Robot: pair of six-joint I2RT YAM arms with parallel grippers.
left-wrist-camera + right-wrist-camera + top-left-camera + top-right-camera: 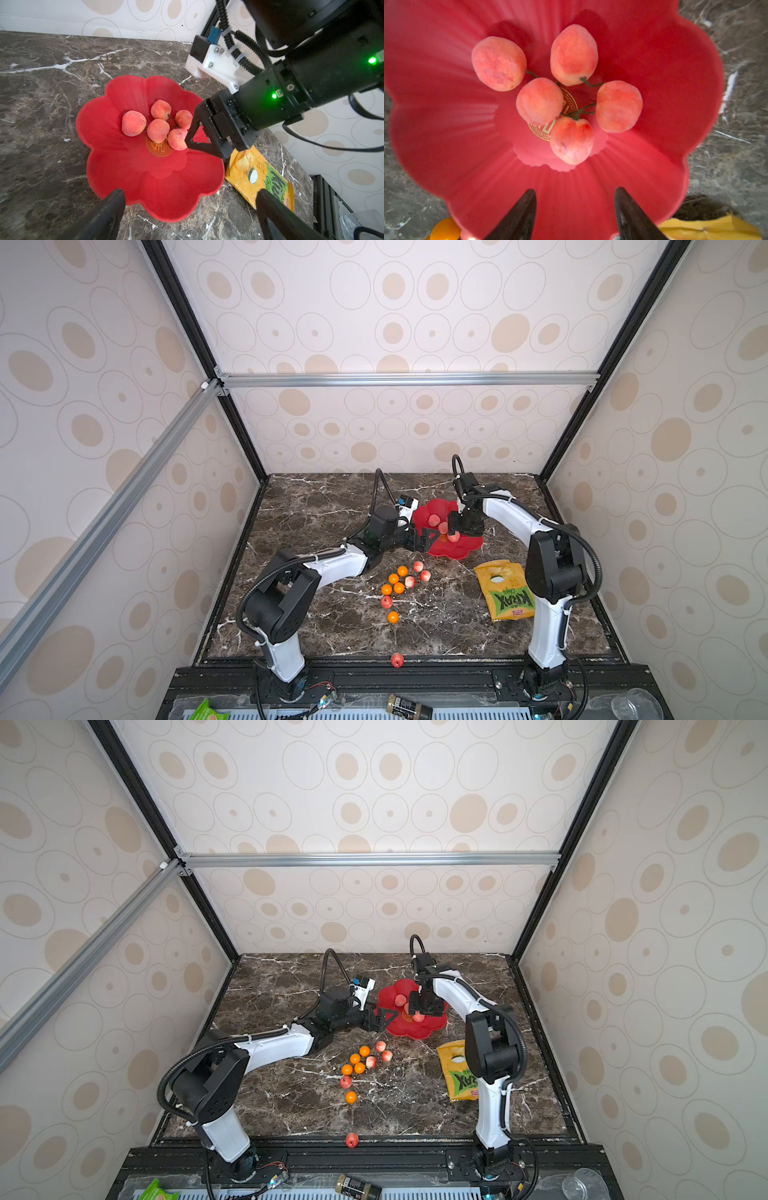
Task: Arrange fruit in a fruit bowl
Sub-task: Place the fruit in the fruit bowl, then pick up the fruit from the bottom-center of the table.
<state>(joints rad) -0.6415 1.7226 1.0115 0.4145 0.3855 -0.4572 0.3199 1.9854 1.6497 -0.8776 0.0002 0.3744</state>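
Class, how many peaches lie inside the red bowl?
5 peaches, clustered mid red bowl: two over its gold emblem, three around. None seems hidden.

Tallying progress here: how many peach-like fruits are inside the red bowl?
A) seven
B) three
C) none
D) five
D: the right wrist view shows five pink peaches clustered at the centre of the red bowl.

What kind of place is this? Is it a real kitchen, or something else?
Probably a robot test cell, not a real kitchen: aluminium frame bars and wallpapered panels enclose a marble-look table, and a left arm and a right arm are mounted at its near edge.
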